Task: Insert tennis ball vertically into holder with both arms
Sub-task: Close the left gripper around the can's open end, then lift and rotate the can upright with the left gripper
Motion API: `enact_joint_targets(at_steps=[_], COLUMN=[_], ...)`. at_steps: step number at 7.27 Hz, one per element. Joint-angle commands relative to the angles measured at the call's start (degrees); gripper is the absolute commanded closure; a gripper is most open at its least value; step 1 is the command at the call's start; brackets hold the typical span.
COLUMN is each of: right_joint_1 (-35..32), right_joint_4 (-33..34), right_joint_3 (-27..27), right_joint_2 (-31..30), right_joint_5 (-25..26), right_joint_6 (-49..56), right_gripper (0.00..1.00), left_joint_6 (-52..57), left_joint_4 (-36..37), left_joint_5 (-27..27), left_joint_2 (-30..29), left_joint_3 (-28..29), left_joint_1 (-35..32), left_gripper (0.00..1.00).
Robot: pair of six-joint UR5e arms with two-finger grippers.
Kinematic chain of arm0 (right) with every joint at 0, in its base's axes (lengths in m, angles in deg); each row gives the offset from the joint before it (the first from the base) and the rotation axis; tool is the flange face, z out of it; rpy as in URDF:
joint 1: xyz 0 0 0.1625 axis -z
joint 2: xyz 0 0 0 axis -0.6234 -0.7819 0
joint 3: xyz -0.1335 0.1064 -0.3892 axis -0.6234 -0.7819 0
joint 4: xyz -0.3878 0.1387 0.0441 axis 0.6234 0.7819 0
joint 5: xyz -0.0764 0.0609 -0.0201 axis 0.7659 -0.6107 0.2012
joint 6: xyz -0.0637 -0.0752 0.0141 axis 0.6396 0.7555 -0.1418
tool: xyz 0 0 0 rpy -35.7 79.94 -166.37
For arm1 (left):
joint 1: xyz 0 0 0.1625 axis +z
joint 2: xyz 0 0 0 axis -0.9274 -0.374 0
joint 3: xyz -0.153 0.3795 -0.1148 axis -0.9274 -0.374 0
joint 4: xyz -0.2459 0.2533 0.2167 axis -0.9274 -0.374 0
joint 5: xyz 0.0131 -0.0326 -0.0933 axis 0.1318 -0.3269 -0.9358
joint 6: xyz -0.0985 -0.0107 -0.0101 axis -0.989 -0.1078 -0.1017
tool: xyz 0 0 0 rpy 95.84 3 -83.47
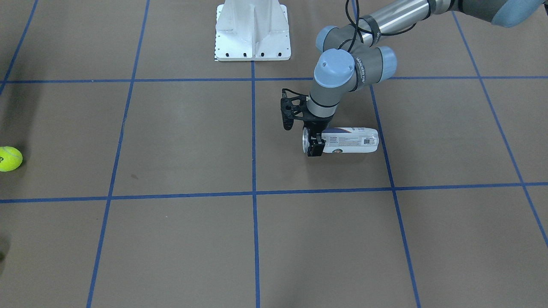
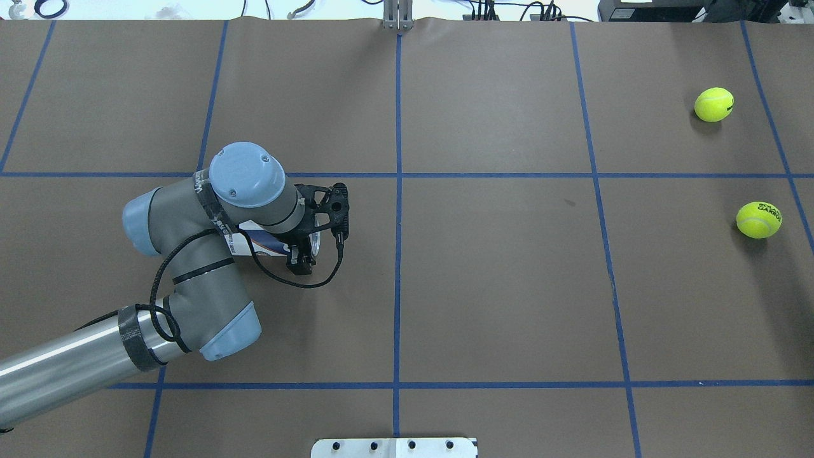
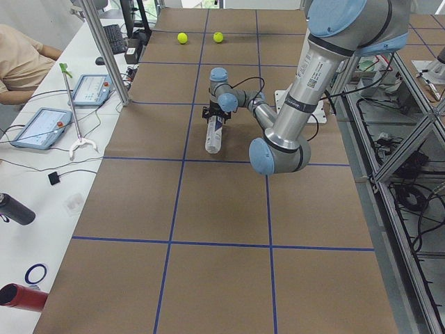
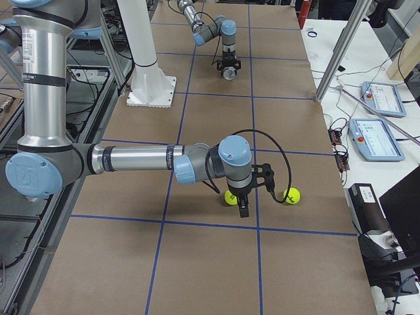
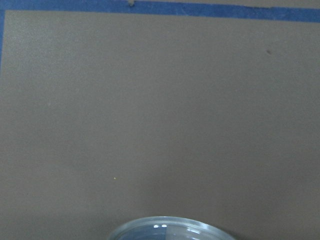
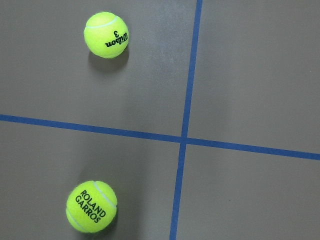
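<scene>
Near the tennis ball [image 2: 758, 219] — second ball [image 2: 713, 104].

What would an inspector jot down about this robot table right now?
Surface: brown table with a blue tape grid.
Job's things: holder lying on its side; Wilson ball and Roland Garros ball resting apart at the robot's right end.
Clutter: dark bottle and red canister on the side bench.
Grippers: left gripper straddles the holder's open end, grip unclear; right gripper hangs near the balls, state unclear.
Cables: black cable loops off the left wrist.
Surroundings: white pedestal base, control tablets, seated person.
</scene>
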Motion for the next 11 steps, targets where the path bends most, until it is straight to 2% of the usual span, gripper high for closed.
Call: enact_joint_targets(at_steps=[1,2,3,4,7,8,11], right_joint_1=[0.0,0.0,0.0,0.0,0.0,0.0,0.0], right_joint_4=[0.0,0.0,0.0,0.0,0.0,0.0,0.0], right_joint_3=[0.0,0.0,0.0,0.0,0.0,0.1,0.1], right_joint_2=[0.0,0.0,0.0,0.0,0.1,0.1,0.1], right_joint_5=[0.0,0.0,0.0,0.0,0.0,-0.1,-0.8], right_joint_6=[0.0,0.0,-0.1,-0.1,-0.1,-0.1,-0.1], right_gripper=[0.0,0.0,0.0,0.0,0.0,0.0,0.0], left_joint_6=[0.3,0.4,0.4,0.4,-0.4,-3.8,-25.0], left_joint_4=[-1.7,-1.6,-1.4,-1.3,-0.9,-2.0,-23.9], left_joint_5=[0.0,0.0,0.0,0.0,-0.2,-0.3,-1.0], left_joint_2=[0.1,0.1,0.1,0.1,0.0,-0.7,-1.9], left_joint_3=[0.8,0.6,0.4,0.2,-9.4,-11.5,-11.5], left_joint_1=[0.0,0.0,-0.1,-0.2,-0.9,-1.7,-1.6], left_gripper=[0.05,0.14,0.33,0.48,0.49,0.49,0.49])
